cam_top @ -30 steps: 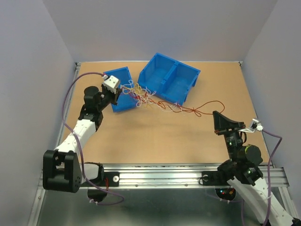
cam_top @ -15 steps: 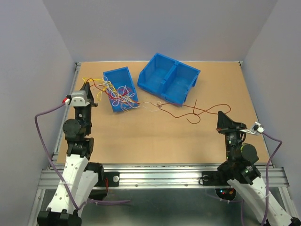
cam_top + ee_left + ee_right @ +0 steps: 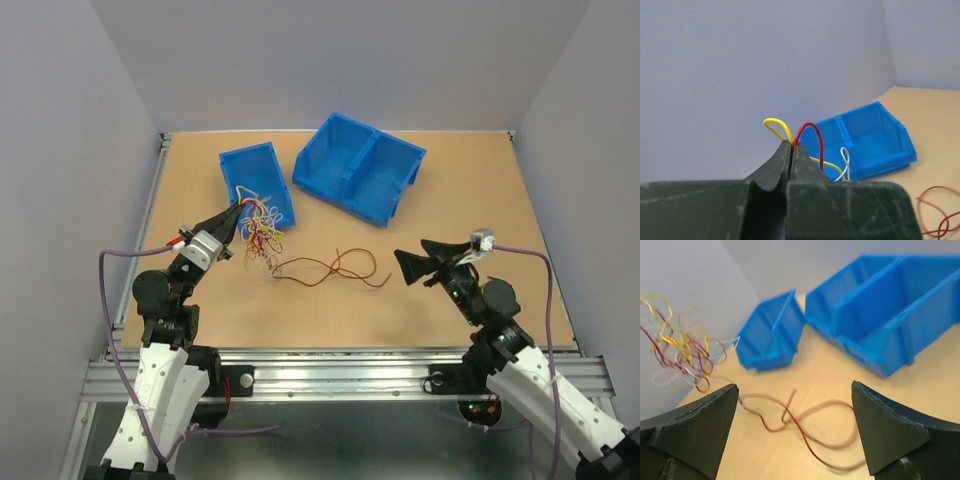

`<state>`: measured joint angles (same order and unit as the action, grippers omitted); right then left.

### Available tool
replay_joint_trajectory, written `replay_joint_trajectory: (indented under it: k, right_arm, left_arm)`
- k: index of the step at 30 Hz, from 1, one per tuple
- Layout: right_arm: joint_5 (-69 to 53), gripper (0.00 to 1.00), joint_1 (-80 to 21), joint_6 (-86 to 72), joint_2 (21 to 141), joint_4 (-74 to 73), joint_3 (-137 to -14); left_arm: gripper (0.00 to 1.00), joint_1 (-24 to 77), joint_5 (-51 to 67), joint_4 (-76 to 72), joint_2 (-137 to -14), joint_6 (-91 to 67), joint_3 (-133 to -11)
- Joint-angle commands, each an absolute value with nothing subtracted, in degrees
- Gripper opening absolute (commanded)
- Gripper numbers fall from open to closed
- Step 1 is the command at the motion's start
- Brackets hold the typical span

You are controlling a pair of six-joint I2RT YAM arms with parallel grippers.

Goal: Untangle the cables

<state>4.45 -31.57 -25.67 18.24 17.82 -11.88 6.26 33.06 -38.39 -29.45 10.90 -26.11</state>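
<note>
Pinching cables [image 3: 259,227], left jaws closed; right jaws spread wide, apart.

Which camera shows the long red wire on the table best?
The top camera: the whole red wire lies in view. The right wrist shows the wire blurry; the left wrist catches only a loop.

The two-compartment bin [image 3: 360,165] is sitting at the far middle of the worktop [image 3: 460,190], and the small bin [image 3: 258,185] is lying just left of it. The tangle of cables [image 3: 258,228] is hanging from the left hand [image 3: 237,206], over the small bin's near end. A loose cable [image 3: 335,268] is lying to the right of the tangle, reaching toward the right hand [image 3: 410,252] at the near right.
</note>
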Motion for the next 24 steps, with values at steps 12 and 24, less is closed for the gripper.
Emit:
replay_joint_trajectory:
  k: [12,24]
  right_arm:
    - [-28.6,0.89,-34.4,-16.8,63.9,41.5,-20.9]
    - [-14.8,0.88,-47.0,-13.9,78.6,41.5,-29.5]
  left_arm:
    - [0.0,6.1,41.6,-39.4,-27.9,12.2,-28.0]
    - [0.0,6.1,38.0,-39.1,-29.6,12.4,-28.3]
